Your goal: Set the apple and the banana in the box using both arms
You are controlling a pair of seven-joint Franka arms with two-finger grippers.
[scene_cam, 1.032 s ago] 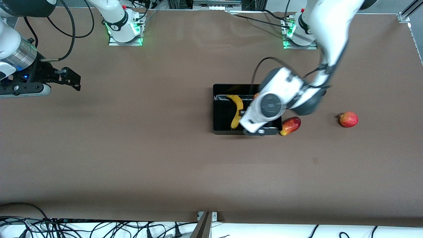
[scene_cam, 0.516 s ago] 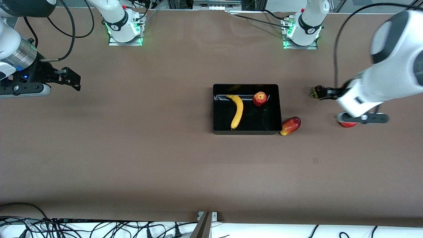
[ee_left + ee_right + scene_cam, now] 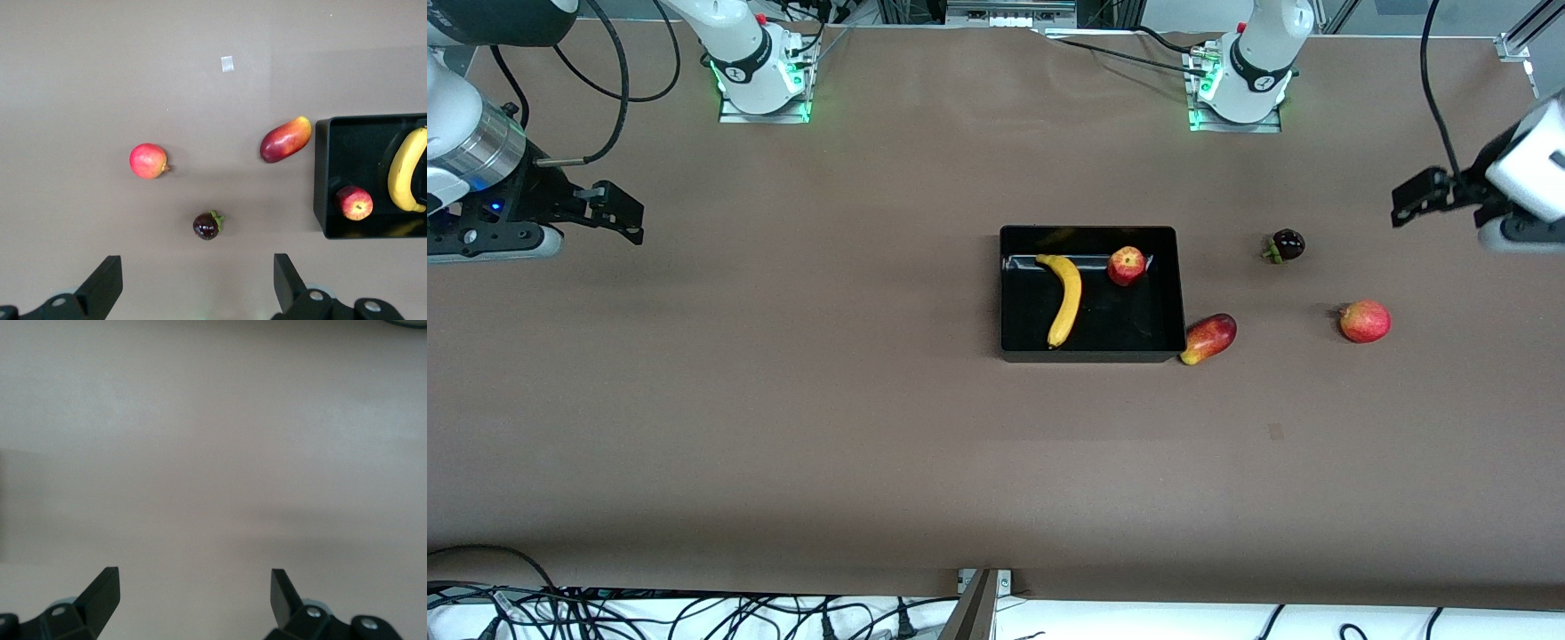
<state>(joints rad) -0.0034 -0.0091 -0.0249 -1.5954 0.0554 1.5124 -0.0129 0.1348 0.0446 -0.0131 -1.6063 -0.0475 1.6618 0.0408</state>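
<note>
The black box [image 3: 1089, 356] stands mid-table. The yellow banana [image 3: 1065, 298] lies in it, and the small red apple [image 3: 1127, 265] sits in its corner toward the left arm's base. My left gripper [image 3: 1408, 203] is open and empty, up over the table at the left arm's end, well away from the box. In the left wrist view my left gripper [image 3: 198, 275] is open, with the box [image 3: 321, 175], apple [image 3: 353, 203] and banana [image 3: 405, 170] off to one side. My right gripper [image 3: 621, 213] waits open over the right arm's end; it [image 3: 195, 588] sees only bare table.
A red-and-yellow mango-like fruit [image 3: 1208, 338] lies against the box's outer corner. A dark purple fruit [image 3: 1287, 244] and a red-pink round fruit [image 3: 1365, 321] lie toward the left arm's end. All three also show in the left wrist view: the mango-like fruit [image 3: 285, 139], dark fruit [image 3: 207, 226], round fruit [image 3: 148, 161].
My left arm has swung from over the box out to the left arm's end, uncovering the apple in the box. The right arm has not moved.
</note>
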